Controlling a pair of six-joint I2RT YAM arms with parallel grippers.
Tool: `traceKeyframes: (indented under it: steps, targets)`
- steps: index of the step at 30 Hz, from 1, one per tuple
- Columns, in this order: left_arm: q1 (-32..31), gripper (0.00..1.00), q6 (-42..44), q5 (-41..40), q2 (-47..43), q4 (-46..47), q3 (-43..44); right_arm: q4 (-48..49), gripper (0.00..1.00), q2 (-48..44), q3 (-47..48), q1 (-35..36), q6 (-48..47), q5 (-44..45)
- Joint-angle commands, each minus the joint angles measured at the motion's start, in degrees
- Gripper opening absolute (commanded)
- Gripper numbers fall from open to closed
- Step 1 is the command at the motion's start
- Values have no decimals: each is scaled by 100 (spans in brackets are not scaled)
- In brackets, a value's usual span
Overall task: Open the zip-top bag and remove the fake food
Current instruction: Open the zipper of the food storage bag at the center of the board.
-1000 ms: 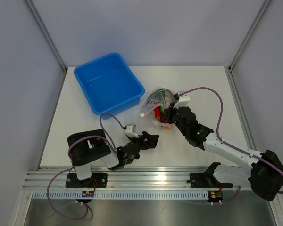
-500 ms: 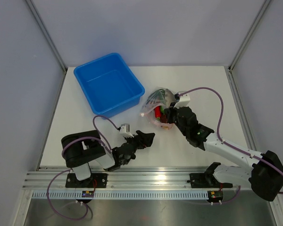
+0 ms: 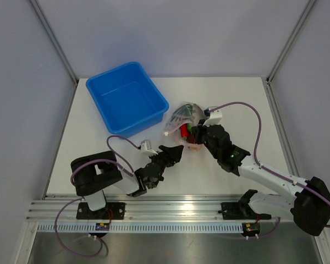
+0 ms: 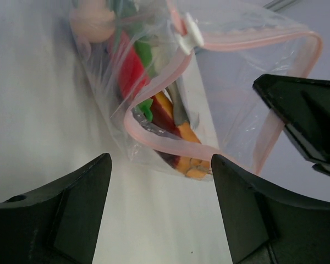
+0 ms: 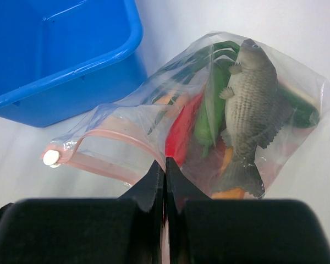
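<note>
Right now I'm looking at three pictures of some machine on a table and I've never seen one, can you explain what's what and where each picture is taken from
These are two robot arms bolted at the near edge of a white table. The wide picture looks down from above; the other two come from a camera on each arm's wrist. On the table lie a blue tub and a clear zip-top bag holding fake food, such as a grey fish. The right pincer is shut on the bag's edge. The left pincer is open, near the bag, holding nothing.
</note>
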Motion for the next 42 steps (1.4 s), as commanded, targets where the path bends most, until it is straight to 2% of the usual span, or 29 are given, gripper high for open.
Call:
traceKeyframes:
  steps: [1, 5, 9, 12, 18, 22, 26, 28, 37, 40, 42]
  targets:
    - [-24, 75, -5, -510, -293, 1280, 177, 215, 5, -191, 100, -33, -66, 104]
    - [38, 75, -83, -580, -469, 859, 230, 136, 5, -209, 162, -25, -180, 122]
    - [178, 76, -250, -519, -627, -38, 493, -48, 6, -297, 258, -25, -295, 78]
    - [249, 75, -58, -554, -619, -65, 564, -66, 6, -376, 250, -25, -321, -19]
    - [293, 70, 268, -633, -601, -644, 827, -102, 6, -394, 267, -25, -321, -63]
    - [302, 69, 417, -677, -522, -681, 941, -93, 6, -420, 249, -25, -330, -45]
    - [302, 60, 751, -747, -426, -768, 1126, -101, 6, -429, 258, -25, -330, -72]
    - [302, 57, 804, -800, -408, -1040, 1223, -93, 6, -455, 250, -33, -330, -72]
    - [302, 56, 488, -932, -416, -2648, 1635, -110, 6, -526, 223, -25, -312, -72]
    - [302, 54, 296, -1019, -522, -3403, 1759, -110, 6, -534, 223, -25, -312, -72]
    - [302, 48, 216, -1116, -584, -3781, 1829, -102, 6, -552, 223, -25, -303, -72]
